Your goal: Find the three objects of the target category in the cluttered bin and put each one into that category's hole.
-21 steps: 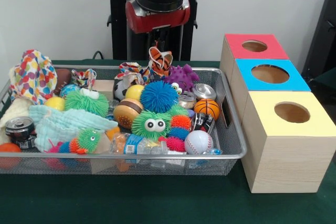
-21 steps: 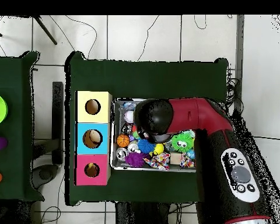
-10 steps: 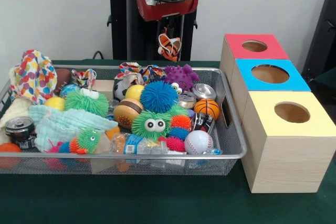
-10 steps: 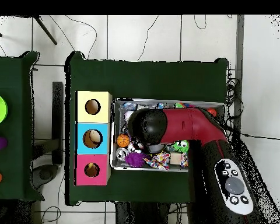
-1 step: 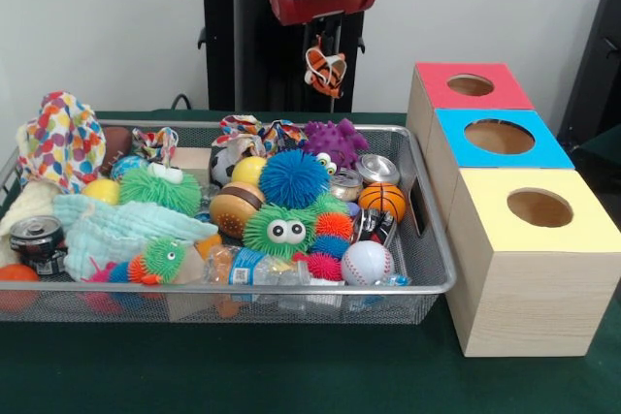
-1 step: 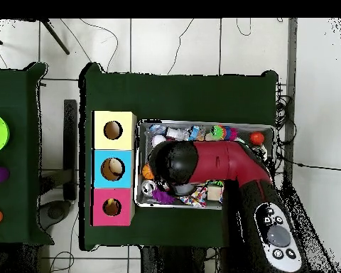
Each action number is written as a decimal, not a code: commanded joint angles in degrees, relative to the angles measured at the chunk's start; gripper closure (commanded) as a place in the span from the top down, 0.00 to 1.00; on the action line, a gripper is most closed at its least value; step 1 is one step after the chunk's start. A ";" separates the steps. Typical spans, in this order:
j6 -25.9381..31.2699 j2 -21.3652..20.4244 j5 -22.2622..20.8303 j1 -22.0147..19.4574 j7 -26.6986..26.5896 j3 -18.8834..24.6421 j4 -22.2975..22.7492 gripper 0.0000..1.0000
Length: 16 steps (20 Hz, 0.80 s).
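fingers point(image 5: 327, 53) closed on orange striped cloth toy point(image 5: 325, 67), held high above bin's point(image 5: 427, 239) far rim | no legible writing on cans or boxes | open air between toy and red point(image 5: 471, 85), blue point(image 5: 499, 136), yellow point(image 5: 539, 207) holes | overhead: arm point(image 6: 223, 165) covers much of bin

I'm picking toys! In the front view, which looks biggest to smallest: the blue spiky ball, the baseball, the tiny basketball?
1. Blue spiky ball, clearly the biggest.
2. Baseball and basketball look about alike; the baseball sits nearer the camera, so I won't rank them.
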 commanded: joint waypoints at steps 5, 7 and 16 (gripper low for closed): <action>-2.20 -1.70 4.24 1.93 10.89 -3.06 7.26 0.00; -2.73 -1.83 4.84 2.24 10.90 -3.50 7.69 0.00; -3.24 -1.98 7.51 4.18 11.53 -5.09 8.18 0.00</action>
